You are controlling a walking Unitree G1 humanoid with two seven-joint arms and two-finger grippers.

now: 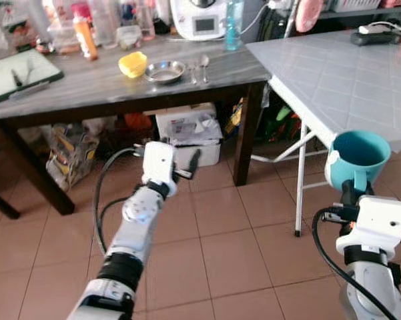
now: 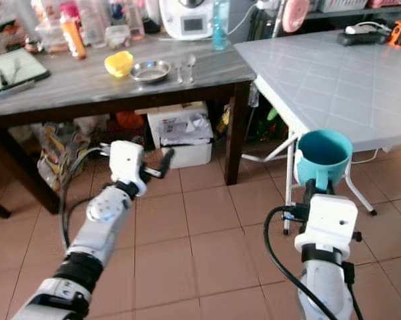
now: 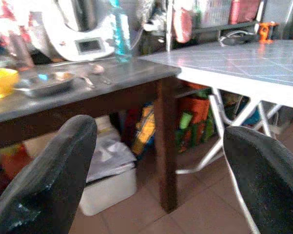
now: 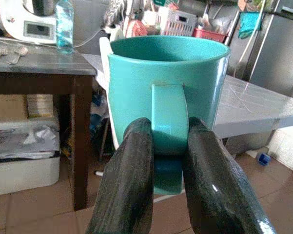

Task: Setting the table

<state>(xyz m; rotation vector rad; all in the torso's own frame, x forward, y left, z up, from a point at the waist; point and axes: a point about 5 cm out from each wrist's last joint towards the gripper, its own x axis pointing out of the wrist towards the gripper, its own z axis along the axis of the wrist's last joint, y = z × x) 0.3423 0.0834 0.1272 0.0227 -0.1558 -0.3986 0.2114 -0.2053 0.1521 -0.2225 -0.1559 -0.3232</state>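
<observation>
My right gripper (image 4: 168,141) is shut on the handle of a teal mug (image 1: 357,159), which it holds upright above the floor, just in front of the white tiled table (image 1: 333,73). My left gripper (image 1: 190,167) hangs open and empty over the floor before the dark wooden table (image 1: 87,90). On that table lie a yellow bowl (image 1: 133,64), a metal plate (image 1: 164,71) and a spoon and fork (image 1: 200,65).
A cutting board with a knife (image 1: 20,77), bottles, jars and a white kitchen appliance (image 1: 197,19) crowd the wooden table's back. Under it stand a white bin (image 1: 187,133) and bags. A folding leg (image 1: 300,180) of the white table stands near my right arm.
</observation>
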